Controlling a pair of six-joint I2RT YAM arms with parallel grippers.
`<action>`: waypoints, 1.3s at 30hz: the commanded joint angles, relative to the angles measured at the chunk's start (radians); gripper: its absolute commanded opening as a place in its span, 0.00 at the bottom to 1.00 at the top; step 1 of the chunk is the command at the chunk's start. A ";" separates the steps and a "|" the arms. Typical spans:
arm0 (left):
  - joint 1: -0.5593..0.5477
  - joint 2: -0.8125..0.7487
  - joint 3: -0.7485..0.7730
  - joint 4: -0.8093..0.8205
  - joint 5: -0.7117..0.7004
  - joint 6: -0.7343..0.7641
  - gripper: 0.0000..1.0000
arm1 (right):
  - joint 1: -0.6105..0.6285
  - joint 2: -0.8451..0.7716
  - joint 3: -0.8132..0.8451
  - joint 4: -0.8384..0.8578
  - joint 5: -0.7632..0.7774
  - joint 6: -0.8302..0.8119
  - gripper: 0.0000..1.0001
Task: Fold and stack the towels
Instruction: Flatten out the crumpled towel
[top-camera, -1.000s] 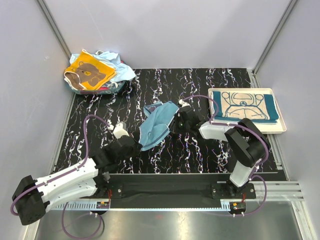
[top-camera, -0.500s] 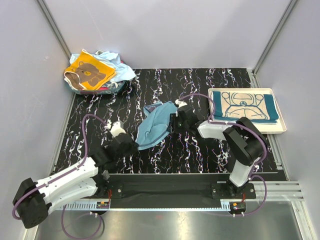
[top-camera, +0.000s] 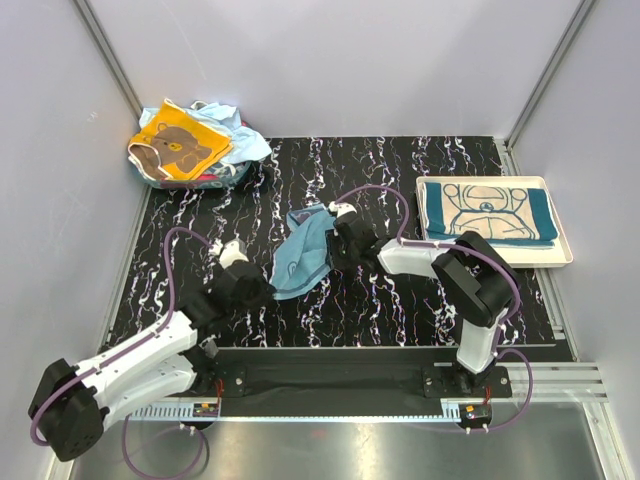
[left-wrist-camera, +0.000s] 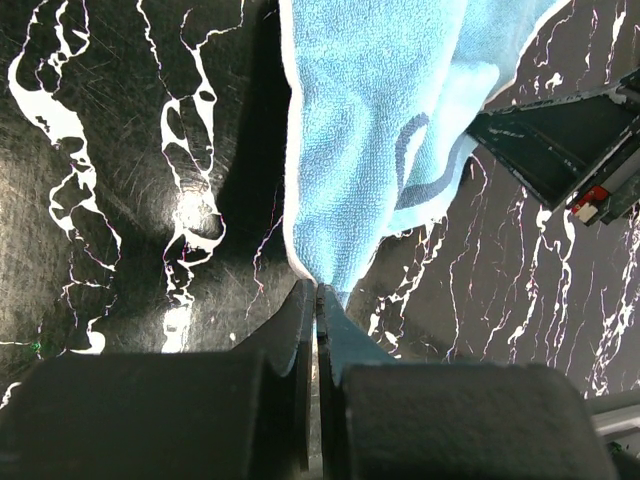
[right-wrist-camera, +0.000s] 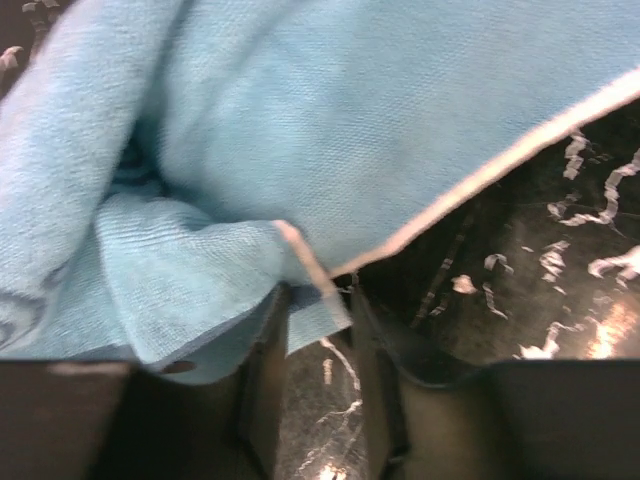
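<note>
Black marbled table (top-camera: 400, 170) inside pale grey walls, seen from the top camera. Light blue towel (top-camera: 303, 255) bunched and partly raised about the middle of the table, strung between the two arms. Left gripper (top-camera: 264, 289) at the towel's near-left end, right gripper (top-camera: 334, 238) at its near-right edge. White tray (top-camera: 565, 252) against the right edge of the table, with a teal towel (top-camera: 487, 213) lying flat and folded inside it. Far left corner of the table: loose pile (top-camera: 232, 140) of cloths, with an orange bear towel (top-camera: 180, 146) on top, face up. Left wrist view: left gripper (left-wrist-camera: 318, 296) has its jaws pressed together on a hemmed corner of the light blue towel (left-wrist-camera: 380, 100); the cloth hangs away from the tips in a long fold, a darker blue printed curve showing on it, its shadow on the table beside it. Black body of the right arm shows at the right side of this view, beside the cloth. Right wrist view: right gripper (right-wrist-camera: 320, 300) has its jaws standing apart, dark tabletop visible in the gap. The towel (right-wrist-camera: 300, 120) fills the upper part of the view, rumpled on the left; a white-hemmed corner droops across the fingertips. Cannot tell whether either finger presses the cloth.
</note>
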 joint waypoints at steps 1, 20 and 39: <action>0.016 -0.001 0.042 0.026 0.031 0.023 0.00 | 0.011 0.020 0.027 -0.116 0.104 -0.002 0.34; 0.059 0.009 0.099 0.006 0.065 0.091 0.00 | 0.034 -0.195 0.040 -0.274 0.146 0.029 0.00; 0.059 0.113 0.635 -0.033 0.152 0.361 0.00 | -0.012 -0.522 0.542 -0.608 0.243 -0.093 0.00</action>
